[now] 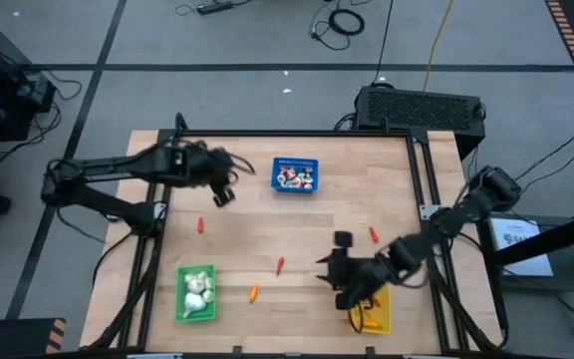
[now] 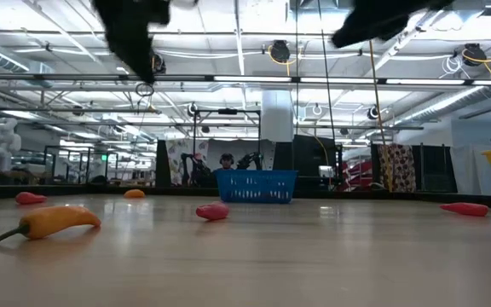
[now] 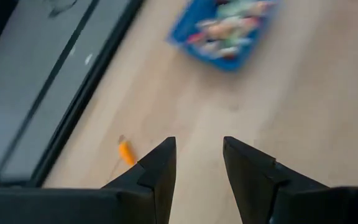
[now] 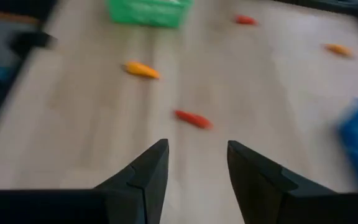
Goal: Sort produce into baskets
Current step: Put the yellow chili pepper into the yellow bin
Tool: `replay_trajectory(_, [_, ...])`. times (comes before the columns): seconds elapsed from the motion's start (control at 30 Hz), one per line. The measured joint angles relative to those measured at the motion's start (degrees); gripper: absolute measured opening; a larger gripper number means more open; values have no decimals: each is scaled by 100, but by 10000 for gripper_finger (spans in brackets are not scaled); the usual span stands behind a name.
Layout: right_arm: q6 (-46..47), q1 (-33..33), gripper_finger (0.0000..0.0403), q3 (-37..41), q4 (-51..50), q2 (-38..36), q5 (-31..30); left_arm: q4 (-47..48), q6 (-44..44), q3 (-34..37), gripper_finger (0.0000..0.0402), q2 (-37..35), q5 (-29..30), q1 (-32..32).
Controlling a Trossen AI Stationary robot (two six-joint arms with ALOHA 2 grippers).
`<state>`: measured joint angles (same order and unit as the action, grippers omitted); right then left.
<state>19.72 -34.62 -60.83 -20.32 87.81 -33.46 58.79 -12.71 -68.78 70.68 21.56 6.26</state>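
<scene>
Left hand (image 1: 223, 189), fingers parted and empty, hovers over the wooden worktop (image 1: 297, 234) at ten o'clock, beside the blue perforated plastic basket (image 1: 295, 175). Green plastic basket (image 1: 195, 293) holds white bulbs at seven. Loose orange and red peppers await sorting centrally. Right hand (image 1: 339, 269), parted, empty, overhangs the yellow plastic basket (image 1: 372, 317) at five.

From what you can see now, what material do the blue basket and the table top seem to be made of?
The blue basket looks like moulded plastic: a uniform bright colour and thin walls with rows of slots. The table top looks like pale wood with a smooth, slightly glossy finish: plank lines and grain show, and the low view shows soft reflections. Both are judged by look only.
</scene>
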Motion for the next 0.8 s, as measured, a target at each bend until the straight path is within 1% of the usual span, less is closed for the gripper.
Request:
replay_trajectory(0.07, [-381,276,155,303,876,0,678,-274,-145,547,141,-302,-2,518])
replay_trajectory(0.17, [-574,611,155,545,1562,2,1360,-530,-233,1157,141,-434,-138,1495])
replay_trajectory(0.23, [-580,765,155,582,1607,2,1528,-793,-114,1446,141,-381,-391,2215])
replay_trajectory(0.37, [-565,904,155,582,1586,2,1574,-1577,129,1840,141,15,-1303,3371])
replay_trajectory(0.43, [-584,912,155,582,1580,2,1584,-1824,129,1882,141,308,-1402,3767])
replay_trajectory(0.5, [-628,912,155,582,1580,2,1584,-1969,149,1882,141,632,-1414,4038])
replay_trajectory(0.57, [-700,912,155,582,1580,2,1584,-2097,149,1887,141,956,-1482,4180])
replay_trajectory(0.73, [-923,912,155,582,1575,2,1581,-2478,160,1887,141,1615,-2037,4251])
replay_trajectory(0.8, [-1000,917,155,582,1556,2,1578,-2578,243,1887,141,1785,-2099,4240])
